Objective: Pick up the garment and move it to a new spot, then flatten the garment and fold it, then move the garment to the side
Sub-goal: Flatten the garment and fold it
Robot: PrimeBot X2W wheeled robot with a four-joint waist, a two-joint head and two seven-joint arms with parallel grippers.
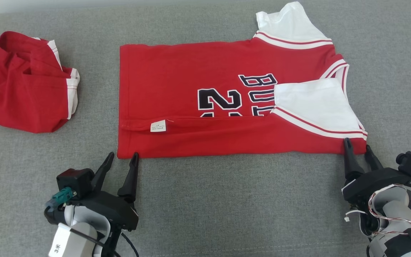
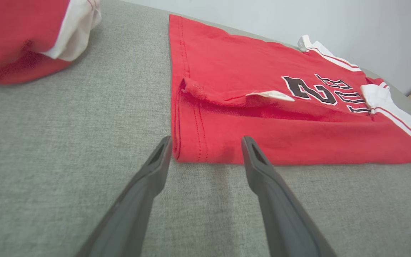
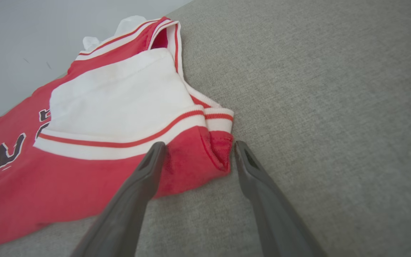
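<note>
A red jersey (image 1: 198,92) with white sleeves lies flat at the middle of a grey padded surface (image 1: 227,207). Its near long edge is already folded over and one sleeve is tucked inward. The left gripper (image 1: 123,155) straddles the near hem corner and the right gripper (image 1: 357,143) the near shoulder corner, both with fingers spread, probably ready for the next fold. A second red garment (image 1: 20,89) lies bunched well to the left.

Red bundle on grey cloth

A crumpled red-and-white cloth bundle (image 1: 23,84) lies at the left of the grey woven surface (image 1: 227,207), white trim along its right edge; a pale wall (image 2: 298,21) stands behind the surface.
</note>
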